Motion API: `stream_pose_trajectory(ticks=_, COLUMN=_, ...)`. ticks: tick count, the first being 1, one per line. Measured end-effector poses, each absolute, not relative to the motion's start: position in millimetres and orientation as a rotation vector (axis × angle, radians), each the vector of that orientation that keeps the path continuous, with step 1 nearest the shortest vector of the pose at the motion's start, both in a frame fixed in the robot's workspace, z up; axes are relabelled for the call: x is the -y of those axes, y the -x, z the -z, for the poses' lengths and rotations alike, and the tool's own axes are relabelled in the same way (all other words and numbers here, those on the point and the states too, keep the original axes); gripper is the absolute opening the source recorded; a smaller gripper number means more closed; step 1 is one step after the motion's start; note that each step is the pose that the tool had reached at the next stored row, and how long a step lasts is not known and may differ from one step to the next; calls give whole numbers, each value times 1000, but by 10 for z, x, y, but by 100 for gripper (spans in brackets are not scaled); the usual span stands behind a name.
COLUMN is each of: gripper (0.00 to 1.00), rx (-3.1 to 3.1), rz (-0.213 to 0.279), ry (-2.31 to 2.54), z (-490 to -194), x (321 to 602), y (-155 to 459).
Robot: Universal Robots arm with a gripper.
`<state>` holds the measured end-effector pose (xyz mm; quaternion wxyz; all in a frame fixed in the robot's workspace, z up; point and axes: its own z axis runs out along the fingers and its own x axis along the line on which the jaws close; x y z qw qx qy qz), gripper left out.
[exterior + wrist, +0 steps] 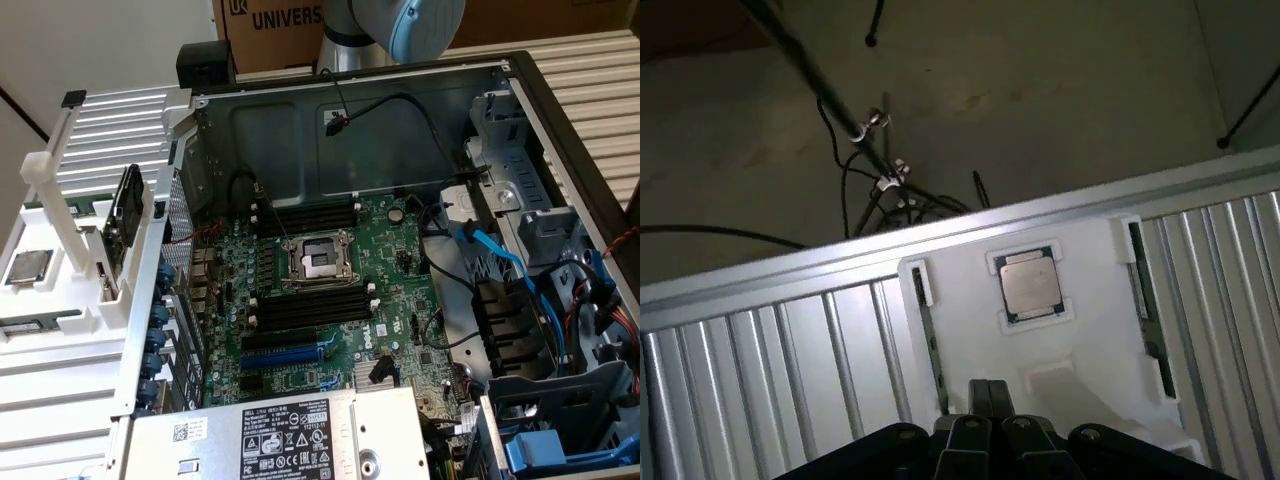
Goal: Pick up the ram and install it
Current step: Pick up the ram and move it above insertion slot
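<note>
My gripper [989, 390] is shut with nothing between its fingers, and it hangs over a white holder [1080, 330] on a ribbed metal surface. A square processor chip [1030, 285] rests in the middle of the holder. On one side of the chip a long narrow greenish stick, which looks like the ram [1145, 305], lies in a groove. A darker groove [929, 340] runs along the other side. In the exterior view the same holder [60, 300] sits at the left, outside the open computer case, with a green strip [80, 207] at its far end.
The open case [400, 130] holds a green motherboard with black memory slots [310, 310], further slots [305, 215], a processor socket [318, 262] and a blue expansion slot [290, 355]. Cables and drive cages [540, 300] crowd the exterior view's right. The arm [400, 25] stands behind the case.
</note>
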<state>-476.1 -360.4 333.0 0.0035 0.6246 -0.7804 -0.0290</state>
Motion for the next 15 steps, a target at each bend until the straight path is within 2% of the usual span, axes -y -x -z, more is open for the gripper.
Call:
stream_pose_trajectory(ticks=8, gripper=10, rx=2234, rz=89, ry=-2189, z=-3307, x=3604, y=4761)
stream_pose_trajectory(ticks=15, gripper=10, rx=2224, rz=89, ry=-2199, z=-3307, x=3604, y=4761)
